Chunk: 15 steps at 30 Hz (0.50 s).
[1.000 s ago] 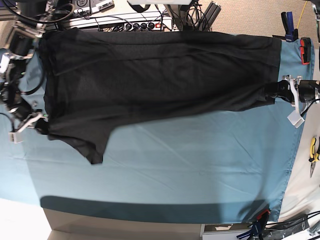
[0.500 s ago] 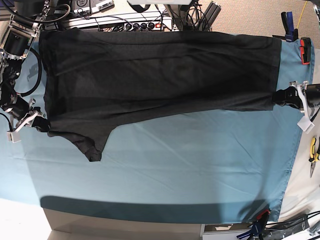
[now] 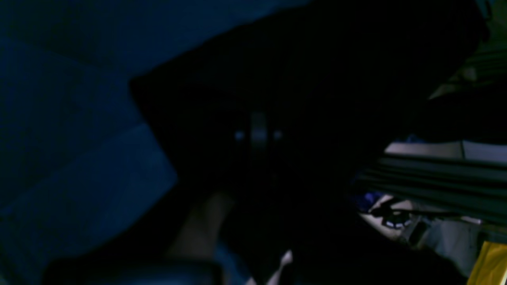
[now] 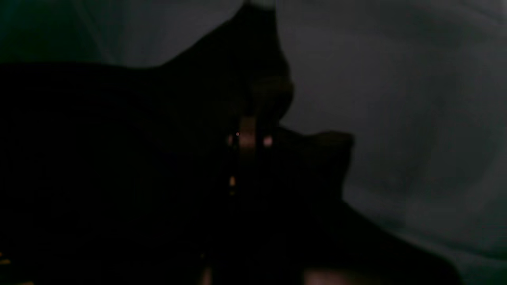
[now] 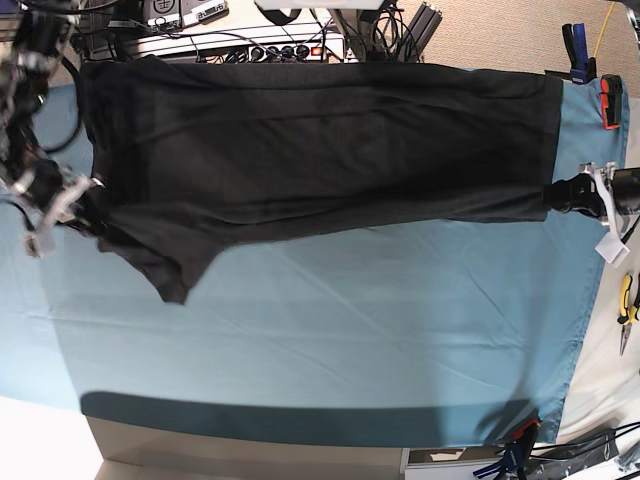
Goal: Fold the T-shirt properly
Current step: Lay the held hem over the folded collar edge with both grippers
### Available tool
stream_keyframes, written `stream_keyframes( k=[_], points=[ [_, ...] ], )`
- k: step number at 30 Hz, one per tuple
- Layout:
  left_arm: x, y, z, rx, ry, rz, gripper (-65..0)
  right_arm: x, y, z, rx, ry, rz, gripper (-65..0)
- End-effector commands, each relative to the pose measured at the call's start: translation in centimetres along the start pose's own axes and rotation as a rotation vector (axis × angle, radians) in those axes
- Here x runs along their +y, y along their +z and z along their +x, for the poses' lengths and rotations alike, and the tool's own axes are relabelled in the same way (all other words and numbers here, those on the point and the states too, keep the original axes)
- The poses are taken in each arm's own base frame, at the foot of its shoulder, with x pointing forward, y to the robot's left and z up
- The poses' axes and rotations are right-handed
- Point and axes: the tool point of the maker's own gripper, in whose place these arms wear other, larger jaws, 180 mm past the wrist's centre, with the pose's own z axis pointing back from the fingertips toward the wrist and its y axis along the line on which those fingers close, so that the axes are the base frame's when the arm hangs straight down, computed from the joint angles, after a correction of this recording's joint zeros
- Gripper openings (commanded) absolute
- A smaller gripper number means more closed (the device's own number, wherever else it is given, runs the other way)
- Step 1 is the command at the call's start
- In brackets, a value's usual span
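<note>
Both grippers, left (image 5: 565, 193) and right (image 5: 88, 205), clamp the T-shirt (image 5: 320, 140) edge; lift evenly, keeping it taut.

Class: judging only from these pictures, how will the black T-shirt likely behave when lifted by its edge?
Probably floppy: the T-shirt sags between the left gripper and right gripper. Its loose sleeve droops, so it likely folds easily.

T-shirt (image 5: 320, 145): we see it spread along the table cloth's (image 5: 350, 340) far edge, reaching almost corner to corner.
Sleeve (image 5: 170, 270): it juts toward the near edge at the base view's left end.
Right gripper (image 5: 85, 205): at the shirt's left end.
Left gripper (image 5: 560, 193): at its right end.
Pliers (image 5: 627, 310): off the cloth's right edge.
</note>
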Motion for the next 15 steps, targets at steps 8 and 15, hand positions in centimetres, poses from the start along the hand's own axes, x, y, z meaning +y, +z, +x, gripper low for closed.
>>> stream_keyframes(
  k=[8, 15],
  points=[
    [0.5, 2.1, 1.7, -0.024, -0.043, 0.036, -65.0, -3.6, 5.2, 1.3, -0.097, -0.022, -0.129, -65.0],
    [0.5, 2.0, 0.8, 0.008, -0.034, 0.035, -65.0, -3.4, 5.5, -0.8, -0.042, -0.038, -0.128, -65.0]
  ],
)
